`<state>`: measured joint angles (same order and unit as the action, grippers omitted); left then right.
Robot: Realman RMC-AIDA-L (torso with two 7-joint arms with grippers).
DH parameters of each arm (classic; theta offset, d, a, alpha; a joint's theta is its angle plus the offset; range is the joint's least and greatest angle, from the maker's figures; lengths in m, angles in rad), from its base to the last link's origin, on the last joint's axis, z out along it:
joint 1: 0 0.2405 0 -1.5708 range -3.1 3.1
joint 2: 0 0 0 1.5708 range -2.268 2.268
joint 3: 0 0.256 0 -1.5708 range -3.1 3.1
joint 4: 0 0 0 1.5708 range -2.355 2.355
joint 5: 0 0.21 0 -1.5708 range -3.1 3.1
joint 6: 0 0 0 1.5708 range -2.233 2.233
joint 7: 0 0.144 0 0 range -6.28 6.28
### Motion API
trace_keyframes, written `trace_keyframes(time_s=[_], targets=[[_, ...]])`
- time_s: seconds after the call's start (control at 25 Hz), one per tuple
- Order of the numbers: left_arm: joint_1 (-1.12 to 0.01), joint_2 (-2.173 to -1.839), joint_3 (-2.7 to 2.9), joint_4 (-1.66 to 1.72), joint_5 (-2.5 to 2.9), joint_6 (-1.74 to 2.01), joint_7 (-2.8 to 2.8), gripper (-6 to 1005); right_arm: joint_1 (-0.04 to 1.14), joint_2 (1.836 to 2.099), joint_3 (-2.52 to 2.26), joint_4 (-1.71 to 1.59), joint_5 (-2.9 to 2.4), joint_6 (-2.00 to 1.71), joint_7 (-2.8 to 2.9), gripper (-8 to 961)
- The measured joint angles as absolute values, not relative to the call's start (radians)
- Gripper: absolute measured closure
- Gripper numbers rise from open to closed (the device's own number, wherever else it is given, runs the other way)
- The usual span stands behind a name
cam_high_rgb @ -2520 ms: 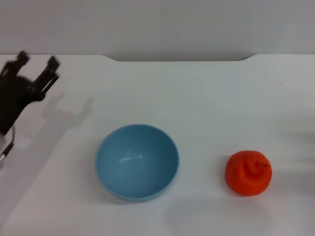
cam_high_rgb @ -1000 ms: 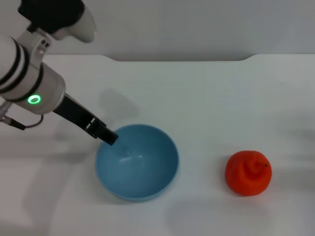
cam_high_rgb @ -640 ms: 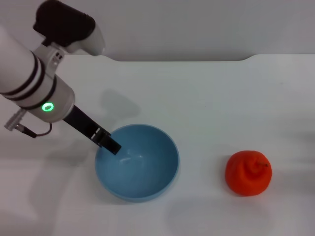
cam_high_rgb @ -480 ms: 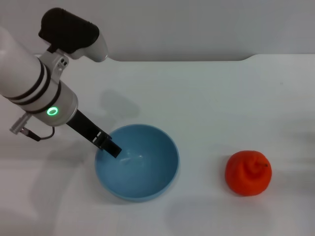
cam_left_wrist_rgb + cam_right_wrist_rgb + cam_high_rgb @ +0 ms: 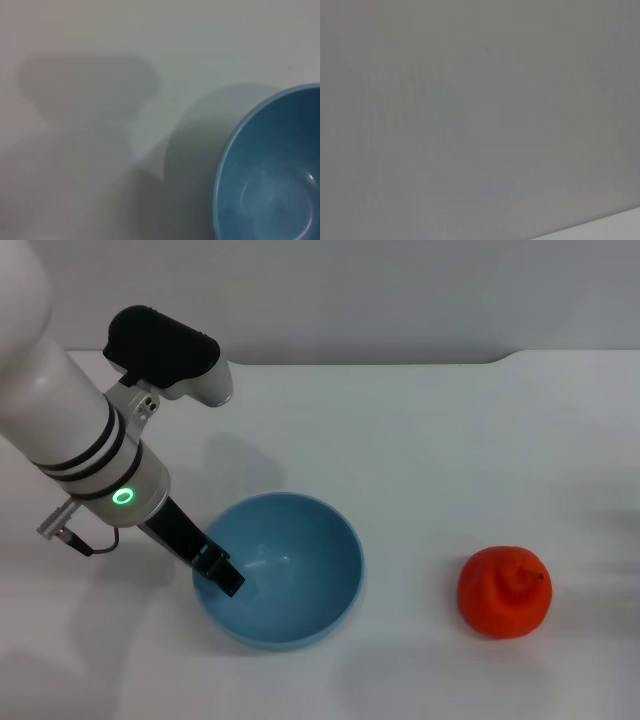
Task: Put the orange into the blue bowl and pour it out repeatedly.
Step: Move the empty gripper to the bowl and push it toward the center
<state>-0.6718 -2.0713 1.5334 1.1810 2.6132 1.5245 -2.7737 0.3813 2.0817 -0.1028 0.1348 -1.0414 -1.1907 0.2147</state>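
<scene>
One left gripper (image 5: 222,570), jaws unreadable, has come down to the blue bowl (image 5: 300,550) rim.

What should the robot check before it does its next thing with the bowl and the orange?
1. Blue bowl upright on the table: ok.
2. Bowl has no fruit inside: ok.
3. Orange out on the table to the bowl's right, apart from it: ok.
4. Left gripper at the bowl's left rim: ok.
5. Jaws closed on the rim: cannot tell.
6. Right gripper near the orange: no, it is out of view.
</scene>
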Motion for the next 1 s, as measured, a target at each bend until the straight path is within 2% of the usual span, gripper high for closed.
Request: trace_keyframes(time_s=[0.24,0.44,1.0], targets=[[-0.678,-2.070,1.527,1.173,2.611,1.536,-2.772,371,0.386,2.082,-0.103,0.144,-1.041,-1.192,0.215,452],[-0.681,-2.069,1.531,1.173,2.612,1.541,-2.773,591,0.392,2.082,-0.103,0.146,-1.042,-1.192,0.215,452],[-0.681,-2.068,1.531,1.174,2.611,1.528,-2.771,911,0.418,2.080,-0.111,0.177,-1.049,-1.192,0.215,455]])
